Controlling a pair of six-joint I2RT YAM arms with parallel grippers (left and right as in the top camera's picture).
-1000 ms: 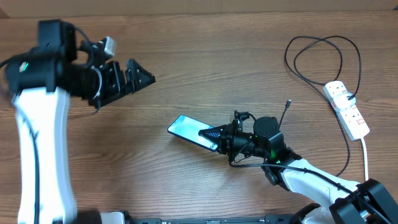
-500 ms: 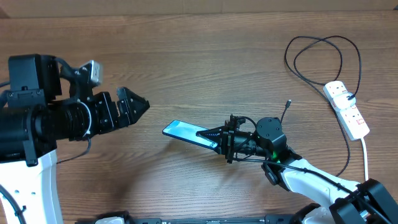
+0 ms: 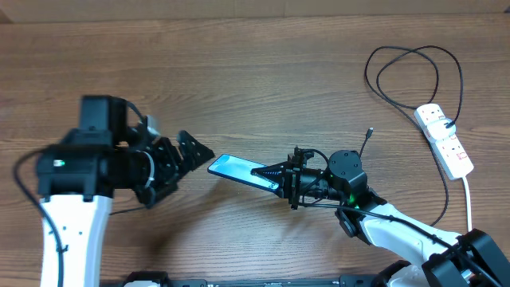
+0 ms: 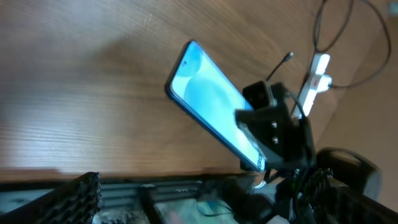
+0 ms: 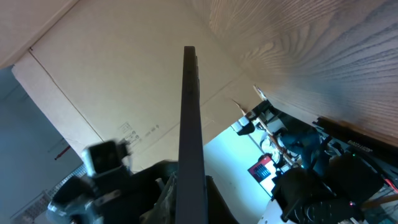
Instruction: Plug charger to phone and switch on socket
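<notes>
- While the right gripper (image 3: 269, 172) is clamped on one end of the phone (image 3: 237, 167), the phone is held over the middle of the tabletop (image 3: 263, 80).
- The left gripper (image 3: 190, 163) has its jaws apart and holds nothing. It is just beside the phone's free end.
- The left wrist view shows the blue screen almost face-on. The right wrist view shows the phone edge-on only, as a thin dark strip.
- Only the overhead view shows the whole socket (image 3: 445, 140), lying by the right edge. The charger (image 3: 410, 68) loops near the far right corner. Both are well apart from the phone.
</notes>
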